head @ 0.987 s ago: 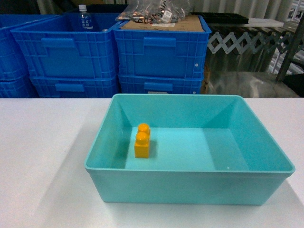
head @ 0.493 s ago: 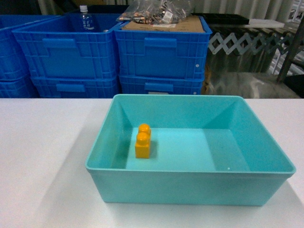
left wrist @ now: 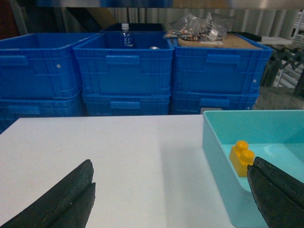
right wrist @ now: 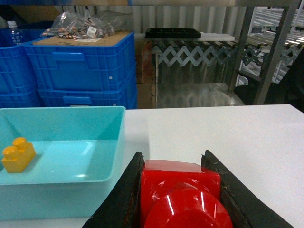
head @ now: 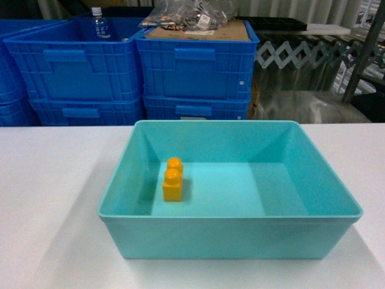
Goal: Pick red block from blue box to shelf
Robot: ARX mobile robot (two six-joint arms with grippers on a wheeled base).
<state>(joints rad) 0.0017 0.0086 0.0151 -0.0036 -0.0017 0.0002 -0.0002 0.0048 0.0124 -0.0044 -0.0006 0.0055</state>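
Observation:
In the right wrist view the red block (right wrist: 180, 190) fills the gap between the black fingers of my right gripper (right wrist: 173, 159), which is shut on it just right of the blue box (right wrist: 61, 194), above the white table. The turquoise blue box (head: 228, 232) sits mid-table and holds only a yellow two-stud brick (head: 172, 180). My left gripper (left wrist: 172, 164) is open and empty over the table, left of the box wall (left wrist: 218, 156). Neither gripper shows in the head view. Grey posts of the shelf (right wrist: 271, 52) rise at the far right behind the table.
Stacked dark blue crates (head: 192, 72) stand behind the table, one holding a bottle (head: 99, 24) and one topped with cardboard and plastic bags (head: 192, 15). A folding lattice gate (right wrist: 199, 52) stands at the back right. White tabletop (head: 48, 180) lies on both sides of the box.
The whole scene in the head view has shifted slightly left. The box and yellow brick keep their places relative to each other.

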